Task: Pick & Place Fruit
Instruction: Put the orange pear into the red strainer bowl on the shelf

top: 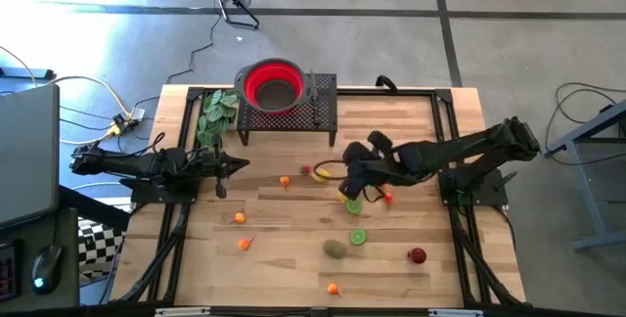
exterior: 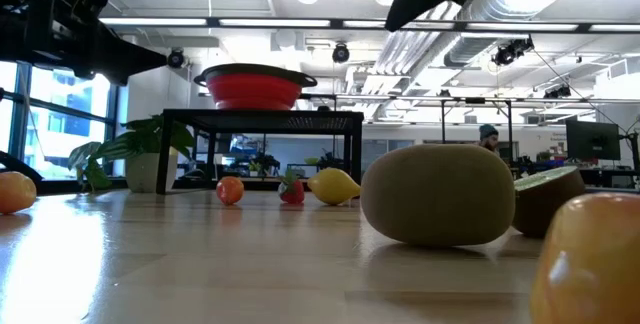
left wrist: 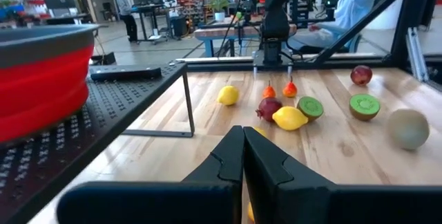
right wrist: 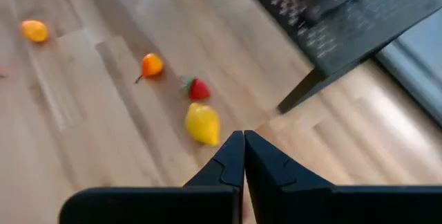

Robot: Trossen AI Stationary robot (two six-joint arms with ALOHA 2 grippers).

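Note:
Small toy fruits lie scattered on the wooden table (top: 293,278): a yellow lemon (right wrist: 202,124), a red strawberry (right wrist: 198,88), orange pieces (top: 239,218), green kiwi halves (top: 358,237), a brown kiwi (top: 335,249) and a red piece (top: 418,255). My right gripper (top: 337,178) hangs above the table's middle, slanting down, shut with nothing between its fingers (right wrist: 243,141). The lemon lies just beyond its tips. My left gripper (top: 235,165) waits at the table's left, level, shut and empty (left wrist: 243,137).
A red bowl (top: 272,84) stands on a black perforated stand (top: 323,112) at the far middle, with a green leafy bunch (top: 215,113) to its left. A black frame (top: 445,112) edges the table. People and desks show in the room beyond.

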